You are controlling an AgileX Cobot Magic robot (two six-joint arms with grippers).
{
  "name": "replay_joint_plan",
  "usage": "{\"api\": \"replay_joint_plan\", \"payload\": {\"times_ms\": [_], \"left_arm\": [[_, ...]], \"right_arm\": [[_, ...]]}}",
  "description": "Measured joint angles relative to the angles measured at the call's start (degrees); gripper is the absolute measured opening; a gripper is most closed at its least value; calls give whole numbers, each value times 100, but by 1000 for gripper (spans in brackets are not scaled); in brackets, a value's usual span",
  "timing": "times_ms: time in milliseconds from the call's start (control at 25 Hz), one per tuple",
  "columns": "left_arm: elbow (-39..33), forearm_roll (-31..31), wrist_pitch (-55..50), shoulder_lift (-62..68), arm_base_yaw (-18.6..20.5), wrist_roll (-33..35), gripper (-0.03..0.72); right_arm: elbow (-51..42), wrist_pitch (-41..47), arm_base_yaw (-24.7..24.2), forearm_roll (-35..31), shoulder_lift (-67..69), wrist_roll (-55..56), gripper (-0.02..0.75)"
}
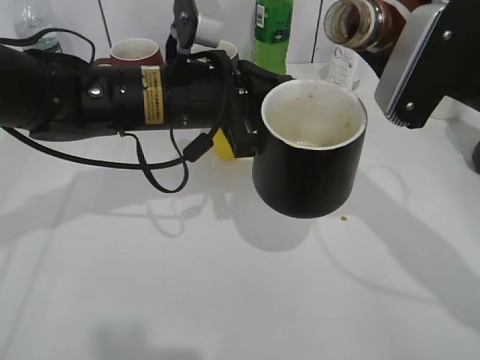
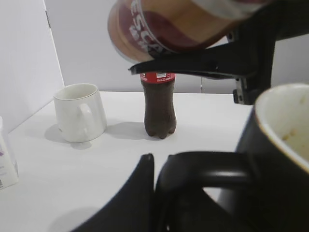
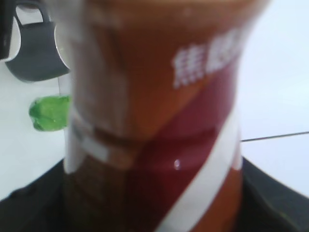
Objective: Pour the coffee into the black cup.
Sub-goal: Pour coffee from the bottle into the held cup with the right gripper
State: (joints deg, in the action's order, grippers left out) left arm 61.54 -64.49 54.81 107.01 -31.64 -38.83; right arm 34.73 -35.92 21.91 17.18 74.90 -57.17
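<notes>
I've got the black cup (image 1: 309,157) nearest the lens, centre frame, lifted clear of the white table (image 1: 225,300) so it sits under the bottle mouth. My left arm (image 1: 90,94) comes in level from the left edge; the left gripper (image 1: 241,112) is closed on the cup's handle, cup upright, white inside looks near empty. My right gripper (image 1: 416,64), upper right, clamps the coffee bottle (image 1: 360,22), tipped with its open mouth facing down-left, just above and right of the rim. No stream visible yet. The green bottle (image 1: 271,34) and maroon mug (image 1: 135,51) stand at the back, untouched.
</notes>
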Motion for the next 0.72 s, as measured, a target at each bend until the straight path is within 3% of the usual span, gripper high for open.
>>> {"api": "replay_joint_plan", "payload": {"times_ms": [720], "left_arm": [[0,-6,0,0,0,-155,42]], "right_arm": [[0,0,0,0,0,-1185,526]]}}
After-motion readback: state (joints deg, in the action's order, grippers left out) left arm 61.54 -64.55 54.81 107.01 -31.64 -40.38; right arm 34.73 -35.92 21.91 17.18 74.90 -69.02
